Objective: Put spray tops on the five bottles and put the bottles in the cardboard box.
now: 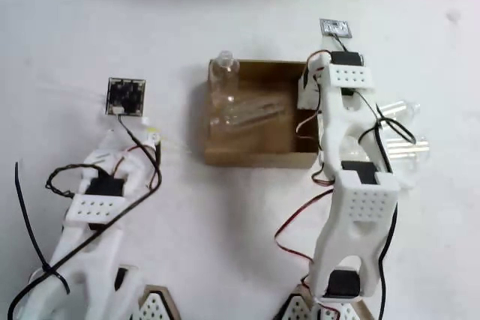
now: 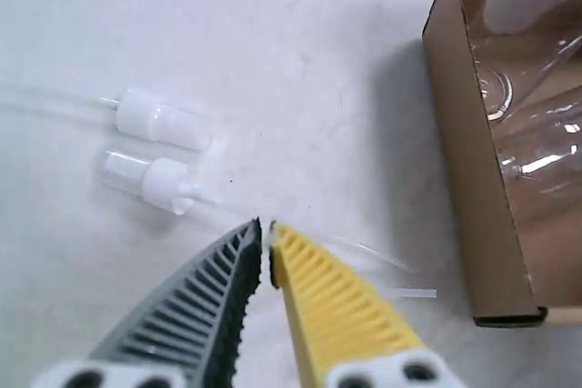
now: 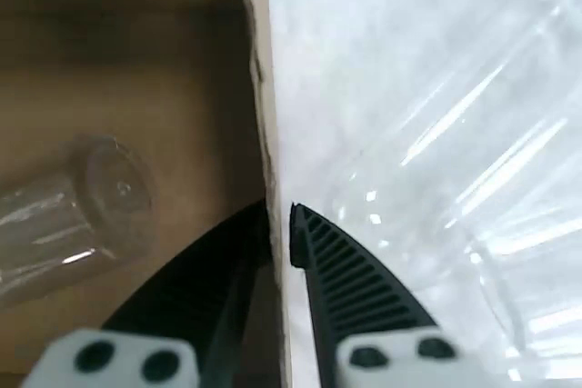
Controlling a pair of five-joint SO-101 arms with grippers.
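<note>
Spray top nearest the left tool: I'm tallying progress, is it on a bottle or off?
Off. The spray top lies on its side on the table, dip tube bare, no bottle attached.

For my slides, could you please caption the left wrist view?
Shut grey-and-yellow pincer above white table, near two white plastic spray tops and a brown cardboard box.

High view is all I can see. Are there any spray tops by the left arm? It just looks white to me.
Observer: Yes, two spray tops lie on the table just ahead of the left gripper.
Operator: Is it holding one?
Observer: No, its fingers are shut with nothing between them.
Operator: And the right gripper?
Observer: The right gripper pinches the cardboard box wall, one finger inside, one outside.
</note>
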